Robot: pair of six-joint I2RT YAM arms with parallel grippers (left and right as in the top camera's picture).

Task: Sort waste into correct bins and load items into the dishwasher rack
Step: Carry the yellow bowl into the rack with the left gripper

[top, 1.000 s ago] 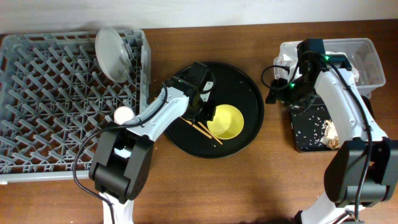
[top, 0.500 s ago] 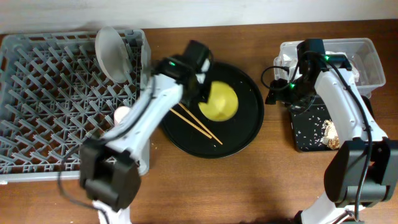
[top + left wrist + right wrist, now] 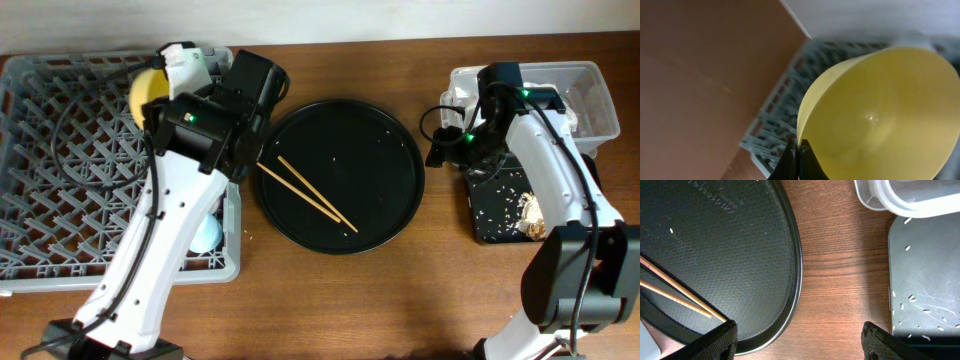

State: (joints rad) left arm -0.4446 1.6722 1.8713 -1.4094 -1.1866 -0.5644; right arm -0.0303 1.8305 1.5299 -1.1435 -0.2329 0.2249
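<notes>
Step in hand: loading the dishwasher rack (image 3: 70, 150). Left hand (image 3: 796, 150) pinches the yellow bowl (image 3: 146, 90) by its rim, above the rack's 1 o'clock corner (not yet seated). Right hand (image 3: 800, 340) gapes wide, empty, over the surface. Next move, by my reading: lower the bowl tilted between pegs, then release. Chopsticks (image 3: 305, 193) wait on the round tray (image 3: 385, 150).

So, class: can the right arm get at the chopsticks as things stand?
Probably yes: the right gripper hangs open and empty beside the round tray, and the chopsticks lie uncovered there, nothing between.
</notes>
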